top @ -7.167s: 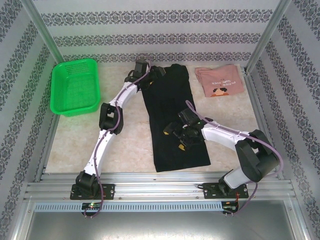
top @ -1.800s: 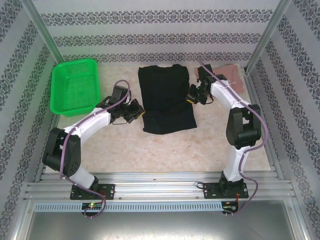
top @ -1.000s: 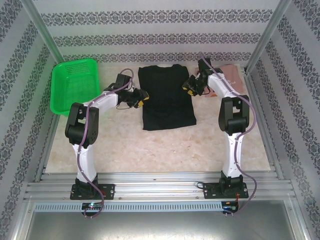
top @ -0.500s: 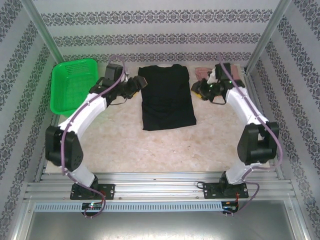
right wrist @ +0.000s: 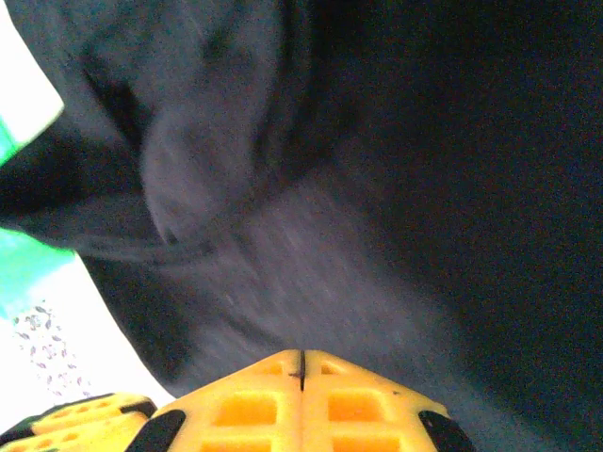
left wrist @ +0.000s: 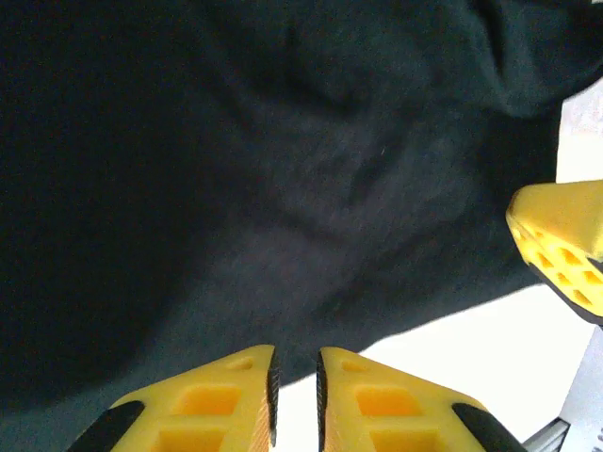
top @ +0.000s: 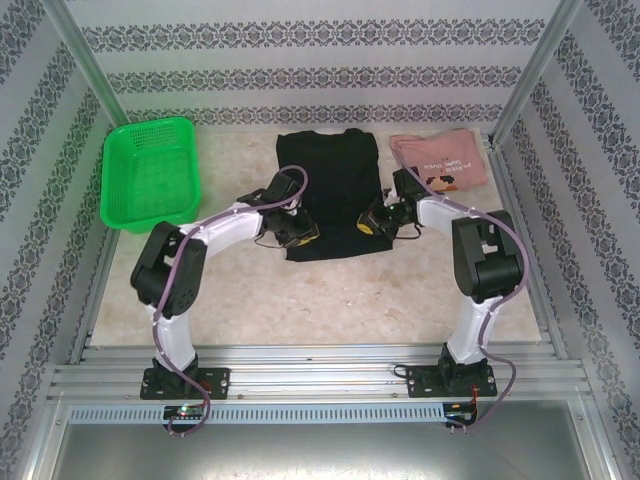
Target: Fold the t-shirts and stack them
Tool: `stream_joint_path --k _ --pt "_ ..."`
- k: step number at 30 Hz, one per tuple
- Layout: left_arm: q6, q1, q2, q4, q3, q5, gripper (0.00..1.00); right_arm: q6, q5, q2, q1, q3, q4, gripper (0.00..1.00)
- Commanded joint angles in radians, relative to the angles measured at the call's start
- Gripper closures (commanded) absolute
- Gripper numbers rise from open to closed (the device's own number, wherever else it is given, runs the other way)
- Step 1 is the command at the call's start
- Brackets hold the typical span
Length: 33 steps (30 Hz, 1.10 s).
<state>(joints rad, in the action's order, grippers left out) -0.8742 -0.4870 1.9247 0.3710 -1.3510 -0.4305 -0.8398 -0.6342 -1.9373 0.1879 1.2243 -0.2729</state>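
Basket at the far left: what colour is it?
The basket is bright green, with mesh walls; the top external view shows it best.

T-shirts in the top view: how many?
2. The black t-shirt lies folded at the back middle of the table. The pink t-shirt lies folded at the back right. Anything tucked under either one would not show.

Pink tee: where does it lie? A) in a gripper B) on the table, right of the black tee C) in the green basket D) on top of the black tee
B: the pink tee lies on the table to the right of the black tee, apart from it.
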Motion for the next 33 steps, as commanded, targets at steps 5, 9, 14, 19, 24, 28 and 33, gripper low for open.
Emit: stream_joint_path --k 5,9,14,19,24,28,33 --pt "0.012 0.058 0.164 -0.010 -0.208 0.070 0.80 -0.036 0.054 -0.207 -0.019 0.245 -0.001 0.97" --pt "0.016 0.087 0.210 -0.032 -0.278 0.110 0.80 -0.054 0.043 -0.303 -0.028 0.417 0.000 0.96" --pt "0.021 0.118 0.198 -0.033 -0.316 0.178 0.78 -0.019 0.022 -0.279 -0.024 0.561 -0.016 0.82" --pt "0.012 0.129 0.068 -0.115 -0.260 0.168 0.71 0.096 0.049 -0.111 -0.031 0.441 -0.114 0.78" --pt "-0.027 0.110 -0.173 -0.181 -0.037 0.134 0.60 0.154 0.042 0.026 -0.042 0.180 -0.140 0.81" --pt "-0.056 0.058 -0.326 -0.180 0.155 0.168 0.57 0.088 -0.002 -0.024 -0.048 0.108 -0.013 0.88" --pt "-0.090 -0.012 -0.466 -0.129 0.355 0.223 0.54 0.023 0.005 -0.183 -0.052 0.213 0.045 0.89"
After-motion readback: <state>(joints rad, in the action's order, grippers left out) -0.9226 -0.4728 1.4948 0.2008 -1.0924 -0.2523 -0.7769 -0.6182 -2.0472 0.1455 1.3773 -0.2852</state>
